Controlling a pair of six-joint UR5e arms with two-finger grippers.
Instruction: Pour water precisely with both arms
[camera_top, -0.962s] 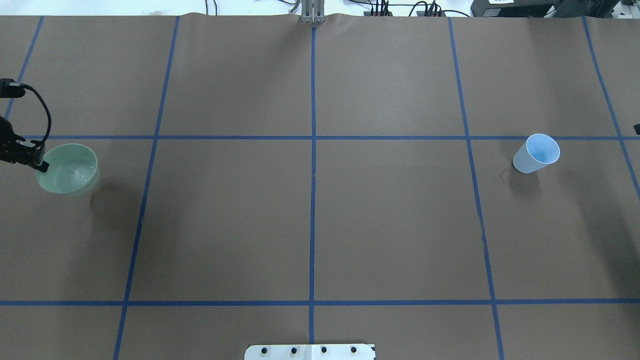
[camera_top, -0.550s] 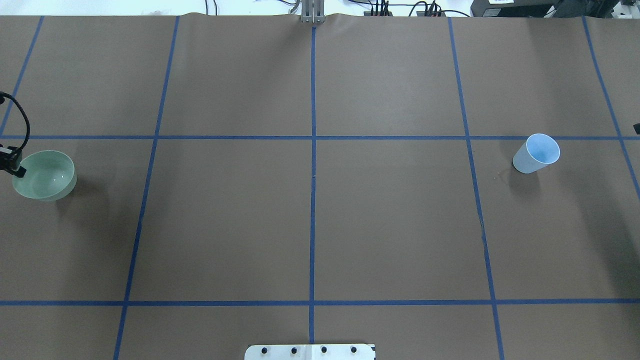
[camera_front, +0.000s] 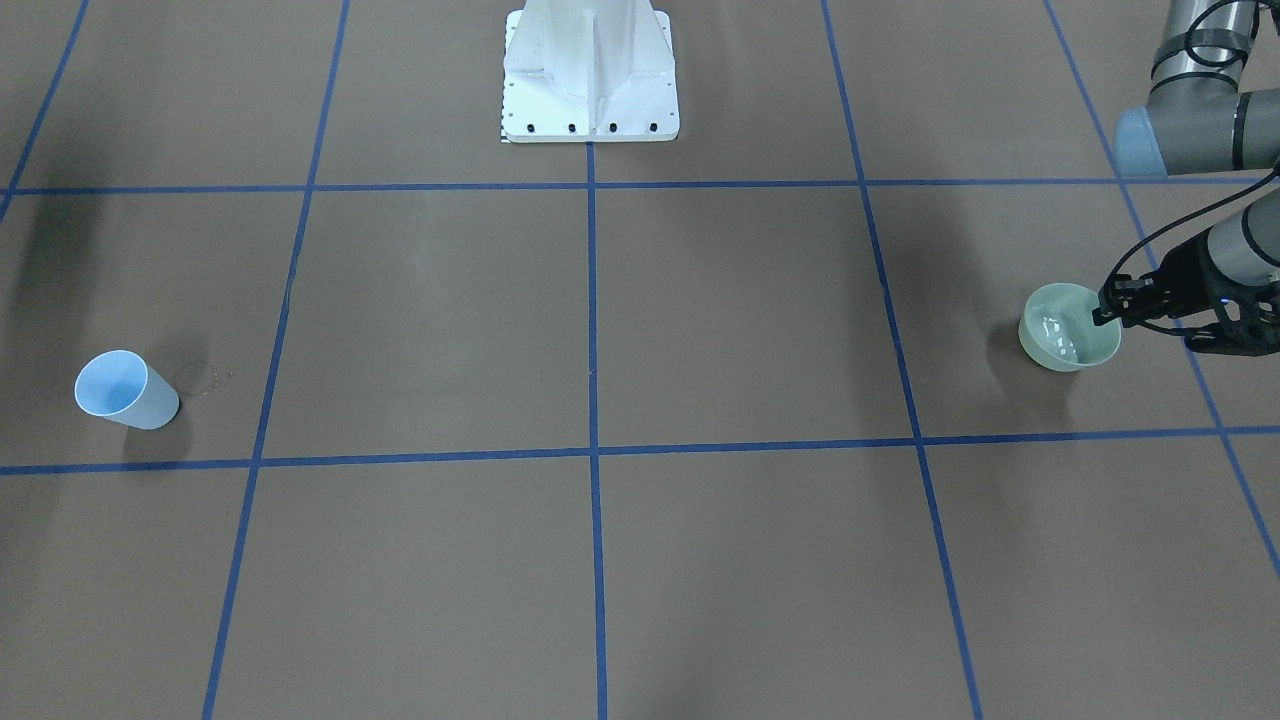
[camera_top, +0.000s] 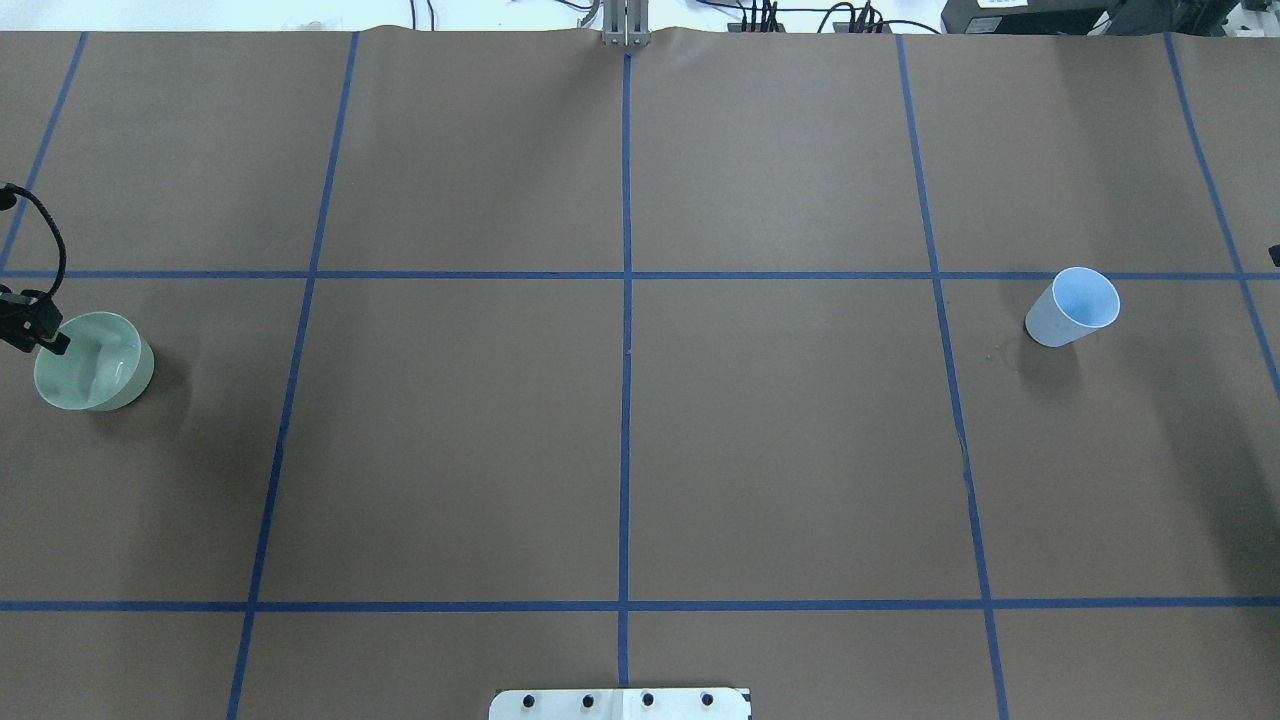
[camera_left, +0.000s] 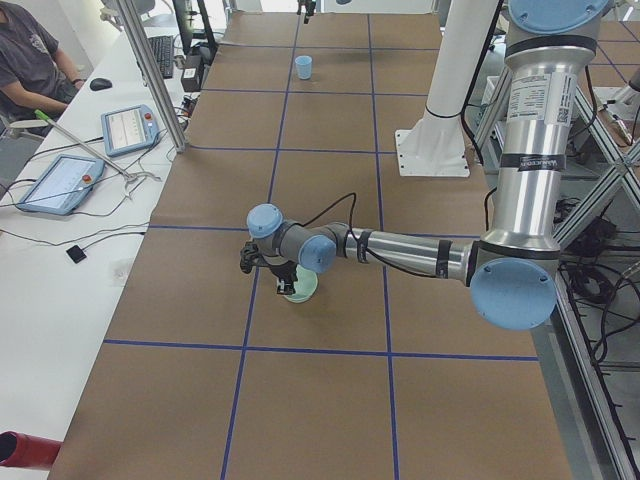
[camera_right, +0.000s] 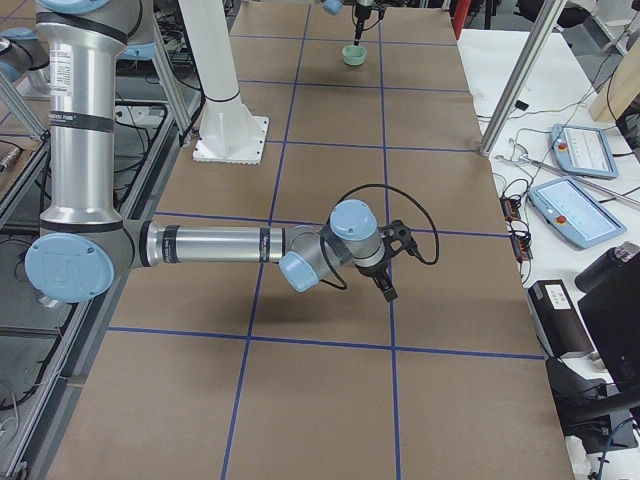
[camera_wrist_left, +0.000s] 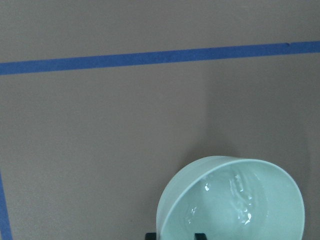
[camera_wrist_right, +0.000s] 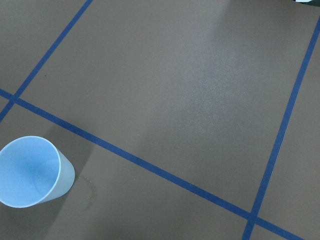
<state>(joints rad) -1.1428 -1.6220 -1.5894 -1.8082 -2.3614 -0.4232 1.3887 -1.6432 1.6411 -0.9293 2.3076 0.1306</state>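
left gripper (camera_front: 1102, 316): clamped on rim of green bowl (camera_top: 97, 364) | bowl: lower than half a second ago, at left end of table (camera_top: 620, 450) | water (camera_wrist_left: 225, 202): rippling inside bowl | blue cup (camera_top: 1073, 307): unmoved, far right | right gripper (camera_right: 386, 291): cannot tell whether open

CAMERA POSITIONS: SIX VIEWS

Overhead: behind the robot, high, looking forward and down over the desk (camera_top: 800, 450). Front-facing: opposite side, steep, facing the pedestal (camera_front: 590, 70). Side pair: one at each desk end, looking along it. Wrist pair: on left arm (camera_left: 400, 248) and right arm (camera_right: 210, 243), close, angled down. Shared: green bowl (camera_top: 60, 375) in overhead, front, both sides, left wrist; blue cup (camera_top: 1072, 308) in overhead, front, left side, right wrist.
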